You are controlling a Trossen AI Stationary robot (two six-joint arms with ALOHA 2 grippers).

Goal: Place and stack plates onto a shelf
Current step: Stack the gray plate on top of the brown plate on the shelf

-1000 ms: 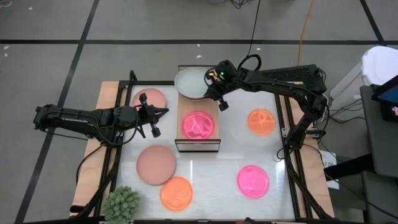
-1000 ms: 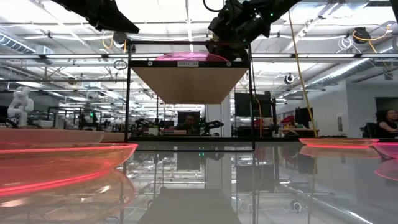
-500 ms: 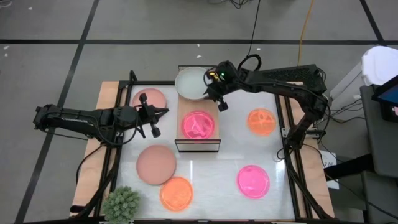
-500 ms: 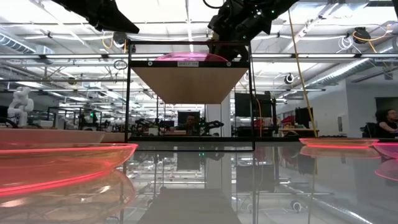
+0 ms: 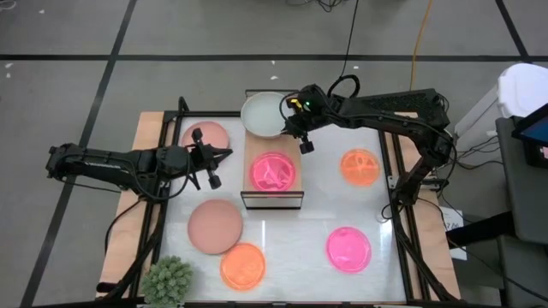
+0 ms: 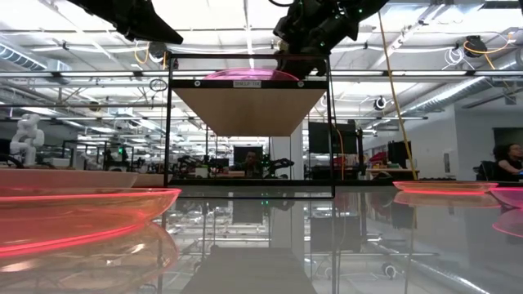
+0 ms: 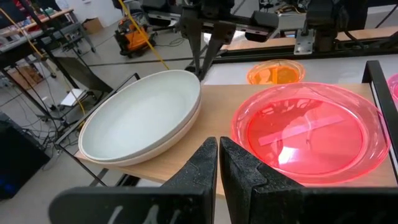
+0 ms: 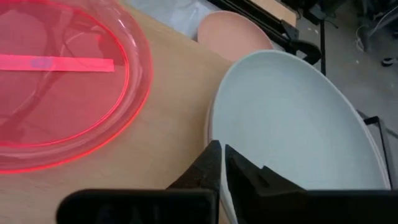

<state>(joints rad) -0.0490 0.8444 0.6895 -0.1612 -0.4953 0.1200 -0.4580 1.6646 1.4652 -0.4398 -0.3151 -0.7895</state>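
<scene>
R gripper (image 5: 289, 122) sits pinched on the near rim of the pale plate (image 5: 263, 114), fingers (image 8: 214, 163) almost touching across the thin edge; rim grip prob so it can slide the plate flat. Plate rests on the far end of the shelf (image 5: 292, 142), overhanging it. Just beside, the hot pink plate (image 5: 274, 172) fills the other end. L gripper (image 5: 211, 162) waits well apart off the shelf's side, fingers (image 7: 199, 168) pressed together, holding nothing.

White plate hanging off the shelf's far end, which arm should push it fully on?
Right. The right gripper is pinched on the white plate at its rim; the left gripper waits beside the shelf.
</scene>
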